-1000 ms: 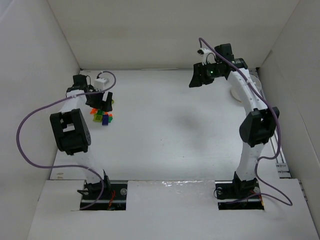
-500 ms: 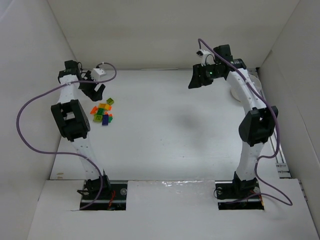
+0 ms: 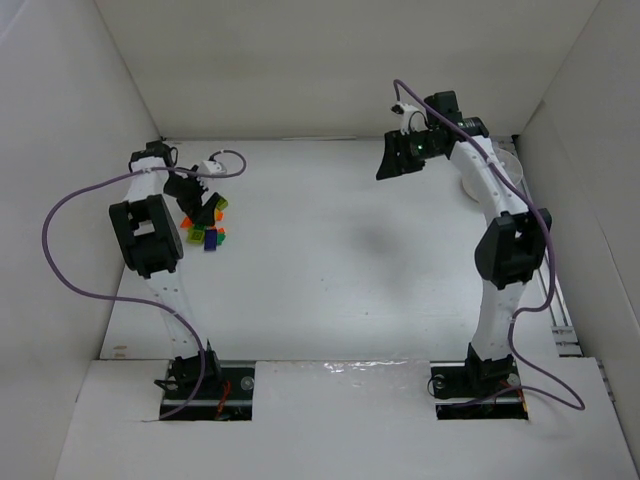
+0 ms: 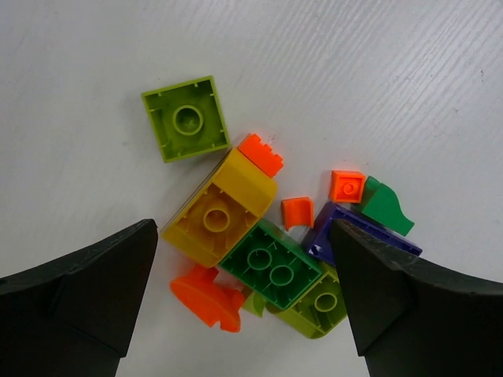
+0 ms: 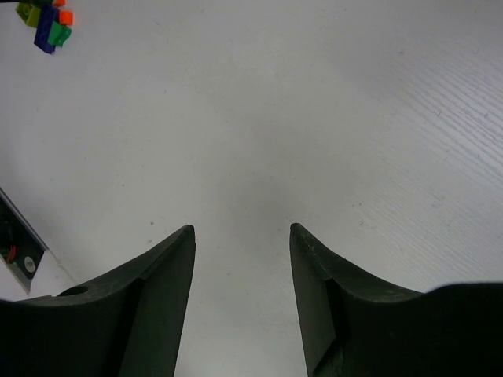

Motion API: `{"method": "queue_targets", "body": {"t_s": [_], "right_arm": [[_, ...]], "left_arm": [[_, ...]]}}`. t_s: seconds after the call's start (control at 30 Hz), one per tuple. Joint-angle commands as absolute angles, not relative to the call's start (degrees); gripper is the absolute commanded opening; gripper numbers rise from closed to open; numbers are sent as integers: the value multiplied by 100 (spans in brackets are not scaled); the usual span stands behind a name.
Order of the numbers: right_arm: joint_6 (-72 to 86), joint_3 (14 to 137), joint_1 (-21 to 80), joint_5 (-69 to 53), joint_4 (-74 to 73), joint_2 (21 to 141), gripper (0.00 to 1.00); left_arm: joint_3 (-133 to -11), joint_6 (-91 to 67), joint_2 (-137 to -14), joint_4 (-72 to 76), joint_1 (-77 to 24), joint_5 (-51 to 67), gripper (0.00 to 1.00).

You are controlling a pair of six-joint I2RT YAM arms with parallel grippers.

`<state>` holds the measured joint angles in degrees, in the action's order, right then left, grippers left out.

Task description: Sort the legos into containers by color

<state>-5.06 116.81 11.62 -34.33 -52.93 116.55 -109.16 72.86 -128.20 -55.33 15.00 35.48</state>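
Observation:
The legos [image 4: 236, 228] lie in a loose pile on the white table: a lime brick [image 4: 187, 119], a yellow one [image 4: 218, 210], a dark green one [image 4: 271, 263], a dark blue one [image 4: 346, 236] and small orange pieces [image 4: 346, 186]. In the top view the pile [image 3: 208, 236] sits at the far left. My left gripper [image 4: 242, 228] [image 3: 200, 208] hangs open just above it, its fingers straddling the yellow and dark green bricks. My right gripper [image 3: 393, 165] [image 5: 241, 228] is raised a little right of the middle, toward the back, open and empty. The white round container [image 3: 467, 184] stands behind the right arm, mostly hidden.
White walls enclose the table on the left, back and right. A purple cable [image 3: 60, 240] loops beside the left arm. The right wrist view shows the pile far off at the top left [image 5: 49, 23] and the table's near edge [image 5: 20, 259].
The left gripper pulled back toward the rear wall half a second ago, then came down over the pile again. The right arm has hardly moved.

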Motion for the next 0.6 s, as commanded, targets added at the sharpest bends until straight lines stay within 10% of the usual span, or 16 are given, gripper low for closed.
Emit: {"method": "queue_targets", "body": {"t_s": [0.0,0.33,0.57], "right_arm": [[-475,11944,1169,-3489,-5344,11760,57],[-475,12059,1169,-3489,-5467,11812,57],[-475,12059,1169,-3542,-5467,11865,55]], "left_arm": [[-10645,7410,-12533,-5441,1468,3779,90],[-10134,7155,-12366,-4492,1230,3332,90],[-10081,7154,-12366,-4333,1230,3270,67]]}}
